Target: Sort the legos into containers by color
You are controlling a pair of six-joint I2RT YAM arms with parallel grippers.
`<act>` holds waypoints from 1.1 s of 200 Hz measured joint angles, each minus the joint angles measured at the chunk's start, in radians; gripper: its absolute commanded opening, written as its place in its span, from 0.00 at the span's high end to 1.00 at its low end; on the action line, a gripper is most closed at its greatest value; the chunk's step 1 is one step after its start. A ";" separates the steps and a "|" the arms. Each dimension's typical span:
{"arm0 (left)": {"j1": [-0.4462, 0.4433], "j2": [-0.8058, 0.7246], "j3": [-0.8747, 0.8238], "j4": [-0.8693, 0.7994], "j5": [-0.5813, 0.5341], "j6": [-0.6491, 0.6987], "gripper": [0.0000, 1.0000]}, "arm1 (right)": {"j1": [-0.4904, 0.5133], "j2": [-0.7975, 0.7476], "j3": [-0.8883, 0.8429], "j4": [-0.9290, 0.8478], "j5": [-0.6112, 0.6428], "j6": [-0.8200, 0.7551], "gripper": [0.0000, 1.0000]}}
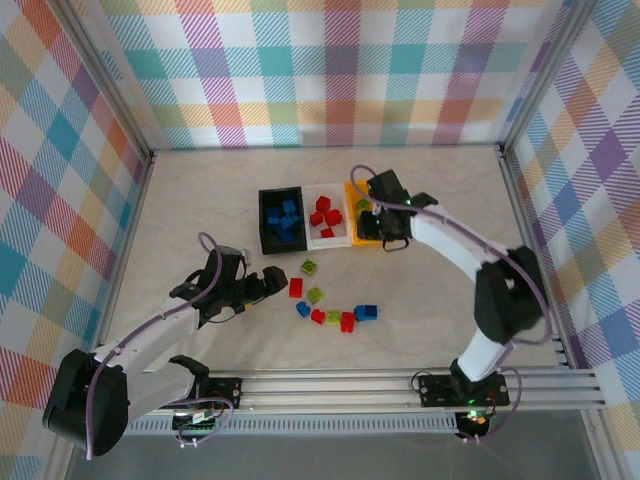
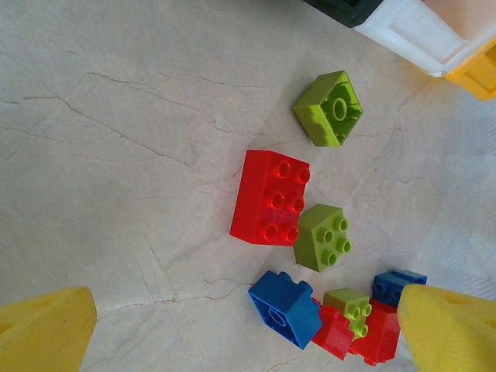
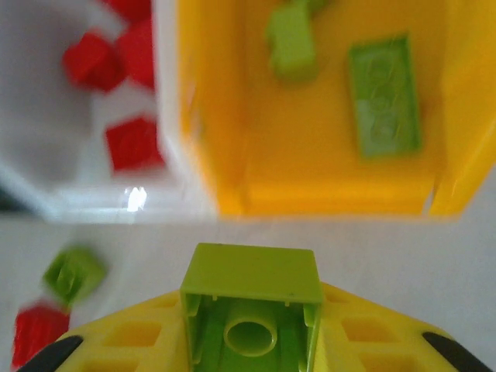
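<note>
The right gripper (image 3: 252,329) is clenched on a lime green brick (image 3: 252,298), whose hollow underside faces the wrist camera. The orange-yellow bin (image 3: 213,116), rightmost in the row, lies straight ahead on the far side. The brick appears to hang just short of the bin's near wall, so the drop likely needs a small carry farther out. Three green pieces (image 3: 384,97) already lie inside. The left gripper (image 1: 268,284) hangs wide open beside the loose bricks (image 1: 346,320), nearer to them than the right arm is.
</note>
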 measured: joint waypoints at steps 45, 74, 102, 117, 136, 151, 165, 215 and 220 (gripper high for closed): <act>0.000 -0.012 0.000 0.000 0.000 0.000 0.00 | -0.068 0.259 0.240 0.008 0.032 0.002 0.53; 0.000 -0.013 0.000 -0.001 0.000 0.000 0.00 | -0.079 0.306 0.291 -0.003 0.041 0.004 0.38; 0.000 -0.020 0.000 -0.002 0.000 0.000 0.00 | -0.079 0.282 0.281 -0.005 0.037 0.003 0.34; 0.000 -0.029 0.000 -0.002 0.000 0.000 0.00 | -0.072 0.226 0.230 0.006 0.034 0.004 0.32; 0.000 -0.032 0.000 -0.002 0.002 0.000 0.00 | -0.046 0.109 0.122 0.017 0.026 0.003 0.32; 0.000 -0.032 0.000 -0.002 0.008 0.000 0.03 | -0.008 -0.003 0.023 0.027 0.015 0.004 0.32; 0.000 -0.029 0.001 -0.002 0.016 0.007 0.06 | 0.031 -0.101 -0.070 0.039 0.005 0.006 0.33; -0.066 0.116 0.119 -0.049 -0.014 0.058 0.17 | 0.115 -0.306 -0.328 0.061 -0.027 0.014 0.33; -0.085 0.138 0.141 -0.059 -0.029 0.069 0.17 | 0.115 -0.318 -0.346 0.061 -0.027 0.019 0.33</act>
